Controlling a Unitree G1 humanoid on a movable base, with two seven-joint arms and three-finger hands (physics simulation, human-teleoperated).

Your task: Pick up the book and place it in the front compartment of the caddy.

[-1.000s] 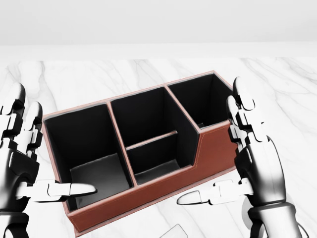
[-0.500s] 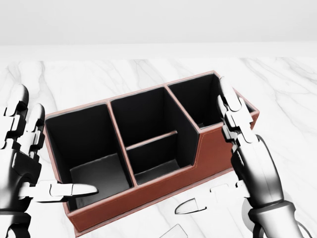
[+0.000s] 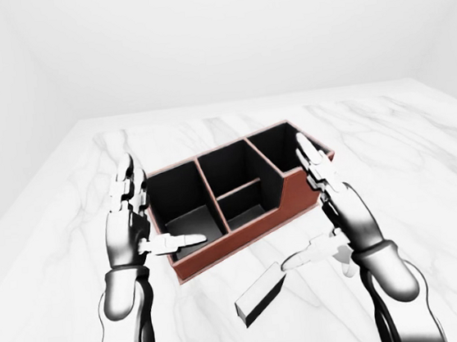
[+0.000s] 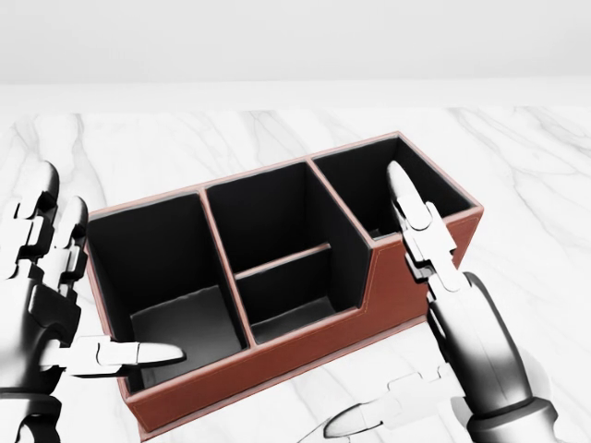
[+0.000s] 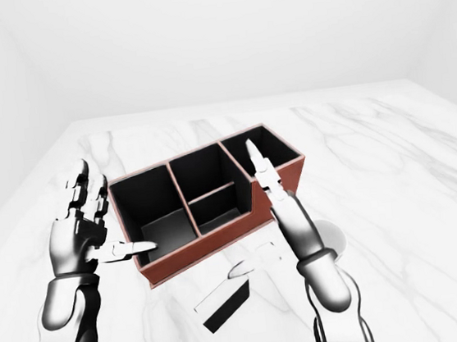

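Book (image 3: 260, 294) cut off in head view, caddy (image 4: 277, 277)

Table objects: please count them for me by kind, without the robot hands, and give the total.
Caddy: 1
Book: 1
Round white object: 1
Total: 3, all on the marble table.

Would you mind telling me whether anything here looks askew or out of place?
Nothing is spilled or damaged. The caddy sits skewed on the marble table, and the book lies flat beside it, not yet picked up.
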